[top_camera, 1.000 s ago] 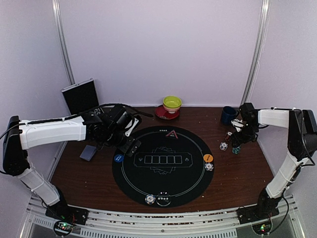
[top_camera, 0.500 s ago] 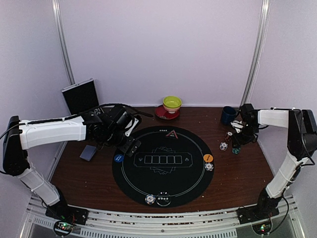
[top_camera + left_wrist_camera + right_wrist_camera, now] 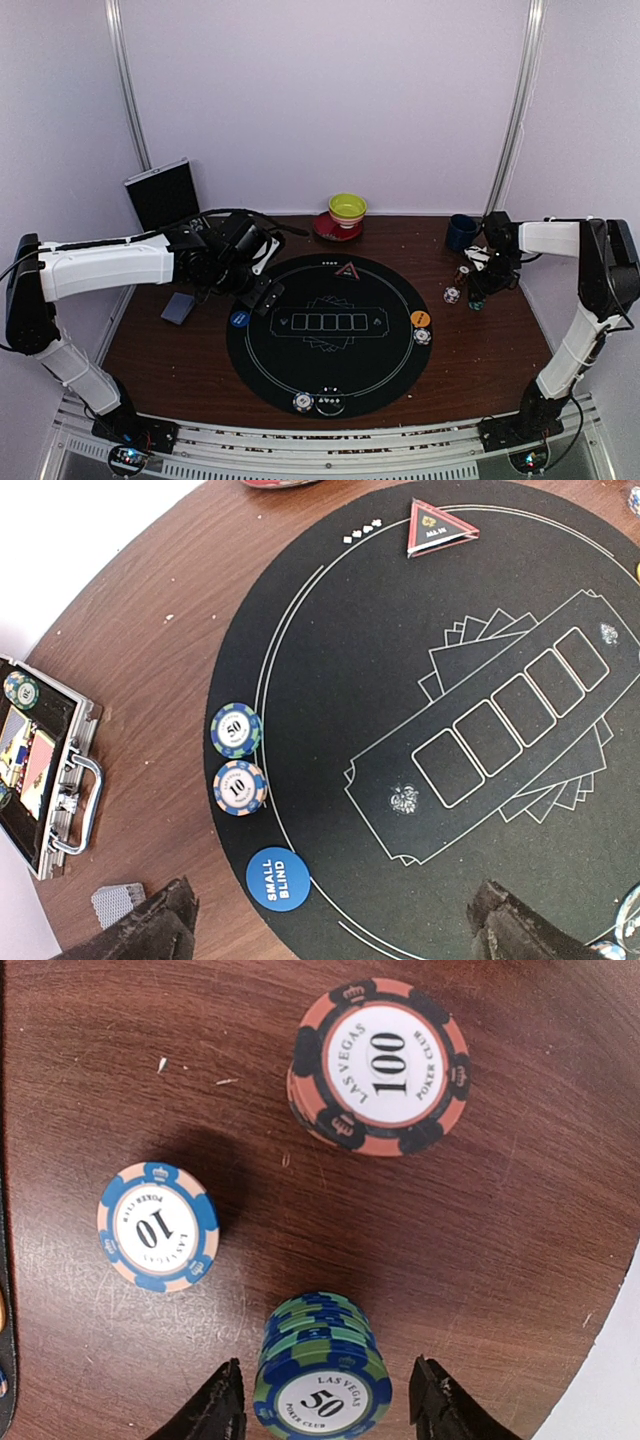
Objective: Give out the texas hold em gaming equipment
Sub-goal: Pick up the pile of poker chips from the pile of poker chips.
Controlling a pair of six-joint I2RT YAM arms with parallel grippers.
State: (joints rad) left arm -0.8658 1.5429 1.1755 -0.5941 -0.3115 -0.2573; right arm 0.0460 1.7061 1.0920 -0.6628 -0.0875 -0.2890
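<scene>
My right gripper (image 3: 325, 1405) is open, its fingers on either side of a green-and-blue stack of "50" chips (image 3: 322, 1380), with a gap on each side. A blue-and-peach "10" stack (image 3: 158, 1226) and a red-and-black "100" stack (image 3: 380, 1065) stand beyond it on the wood. My left gripper (image 3: 335, 920) hangs wide open over the left rim of the black mat (image 3: 400, 660), holding nothing. A blue "small blind" button (image 3: 277, 879), a "10" chip (image 3: 239, 787) and a "50" chip (image 3: 236, 730) lie there. A grey-backed card deck (image 3: 179, 307) lies left of the mat.
An orange button (image 3: 420, 318) with a chip (image 3: 423, 336) sits at the mat's right rim, and two chips (image 3: 303, 402) at its near rim. A red triangle marker (image 3: 440, 530), yellow-green bowl (image 3: 347, 208), dark blue mug (image 3: 461, 232) and open metal case (image 3: 45, 780) stand around.
The right gripper's fingers have narrowed somewhat around the green-and-blue stack. The left arm and the chips have not moved.
</scene>
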